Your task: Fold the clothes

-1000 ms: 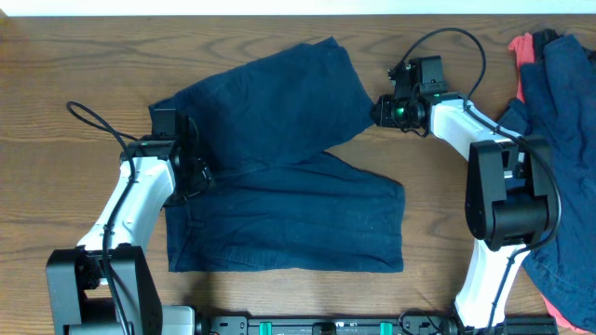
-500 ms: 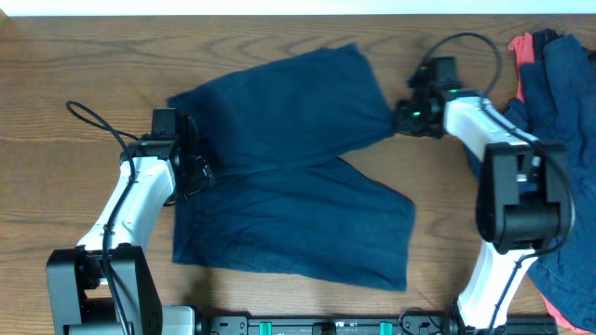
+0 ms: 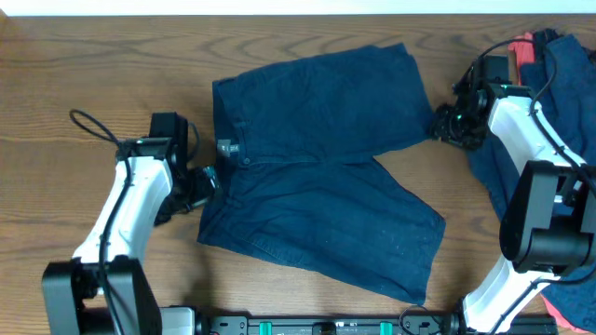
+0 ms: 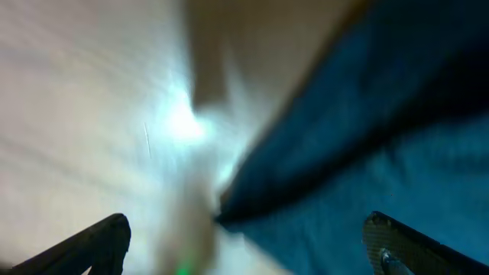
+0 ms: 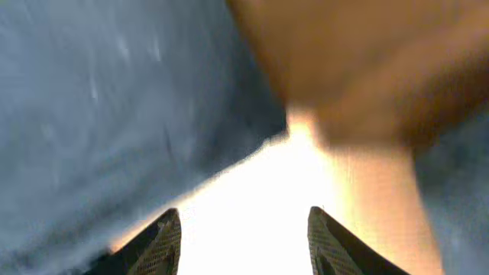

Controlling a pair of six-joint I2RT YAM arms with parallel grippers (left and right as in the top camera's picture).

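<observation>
Left end effector and right end effector both parted, empty; shorts waistband-left, legs splayed rightward.

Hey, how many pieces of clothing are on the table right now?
3: navy shorts spread flat in the middle, a navy garment bunched at the right edge, and a coral-red piece showing beside it. More may be hidden under those two.
</observation>
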